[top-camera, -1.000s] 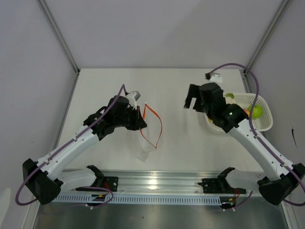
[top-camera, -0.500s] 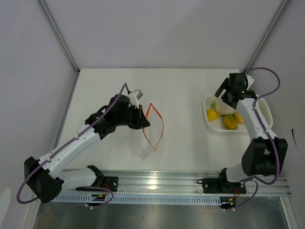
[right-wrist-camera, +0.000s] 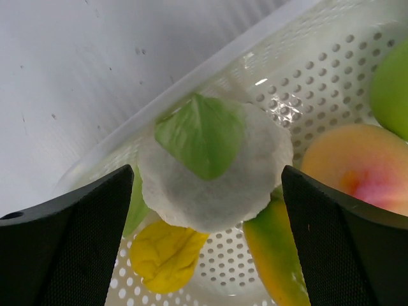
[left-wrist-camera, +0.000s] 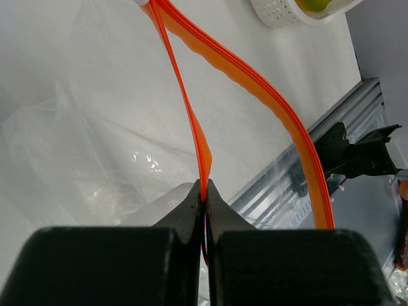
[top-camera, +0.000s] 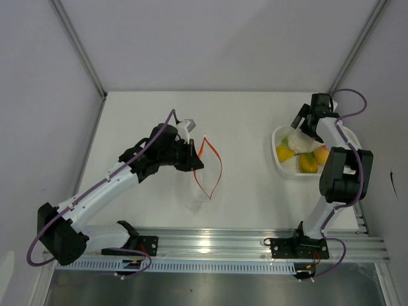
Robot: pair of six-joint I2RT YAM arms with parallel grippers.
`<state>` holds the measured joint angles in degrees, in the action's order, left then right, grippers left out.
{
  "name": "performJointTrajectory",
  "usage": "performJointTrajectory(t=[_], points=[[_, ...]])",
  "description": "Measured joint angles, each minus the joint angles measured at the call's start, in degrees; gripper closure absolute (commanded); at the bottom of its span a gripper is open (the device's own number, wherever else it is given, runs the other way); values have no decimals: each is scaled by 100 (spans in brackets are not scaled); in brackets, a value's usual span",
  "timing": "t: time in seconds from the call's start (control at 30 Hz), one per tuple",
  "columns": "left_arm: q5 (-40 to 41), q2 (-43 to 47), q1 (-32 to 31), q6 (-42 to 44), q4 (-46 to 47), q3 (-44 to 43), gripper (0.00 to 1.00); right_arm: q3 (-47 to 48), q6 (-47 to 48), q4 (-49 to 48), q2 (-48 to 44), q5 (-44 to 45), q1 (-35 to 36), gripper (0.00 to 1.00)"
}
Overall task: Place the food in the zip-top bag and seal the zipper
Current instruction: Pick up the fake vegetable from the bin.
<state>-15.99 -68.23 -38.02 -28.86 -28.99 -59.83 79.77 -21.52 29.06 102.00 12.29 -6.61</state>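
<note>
Now that the right arm has swung across to the basket, the right gripper hangs spread wide just above the leafy vegetable, ready, I'd say, for a first pick. Well apart, the left gripper is pinched on the zipper, holding the bag open.

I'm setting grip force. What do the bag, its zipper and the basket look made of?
The bag looks like thin clear plastic film: see-through, wrinkled, with glossy glints. The zipper seems flexible orange-red plastic, ridged lengthwise and bowing in a curve. The basket looks like stiffer white moulded plastic, slightly shiny, with rows of round holes.
</note>
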Motion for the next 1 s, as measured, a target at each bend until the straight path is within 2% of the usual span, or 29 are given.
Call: performJointTrajectory(t=[0.37, 0.53, 0.6, 0.63, 0.67, 0.8, 0.83, 0.87, 1.0], points=[[-101, -9, 0, 48, -37, -33, 99, 173, 557, -264, 566, -258, -44, 1], [-103, -44, 0, 46, -48, -42, 99, 168, 562, -328, 625, -271, -59, 10], [-103, -70, 0, 48, -59, -42, 99, 166, 573, -330, 625, -264, -59, 20], [-101, -81, 0, 48, -68, -42, 99, 155, 577, -345, 625, -247, -59, 28], [-101, -90, 0, 50, -74, -42, 99, 136, 586, -369, 625, -232, -59, 41], [-101, -125, 0, 50, -74, -44, 100, 66, 592, -455, 625, -184, -57, 71], [-103, -136, 0, 50, -76, -50, 99, 59, 577, -468, 625, -175, -57, 81], [-103, -153, 0, 50, -79, -63, 99, 55, 586, -470, 625, -168, -57, 98], [-107, -197, 0, 50, -83, -109, 99, 46, 553, -483, 623, -140, -57, 100]])
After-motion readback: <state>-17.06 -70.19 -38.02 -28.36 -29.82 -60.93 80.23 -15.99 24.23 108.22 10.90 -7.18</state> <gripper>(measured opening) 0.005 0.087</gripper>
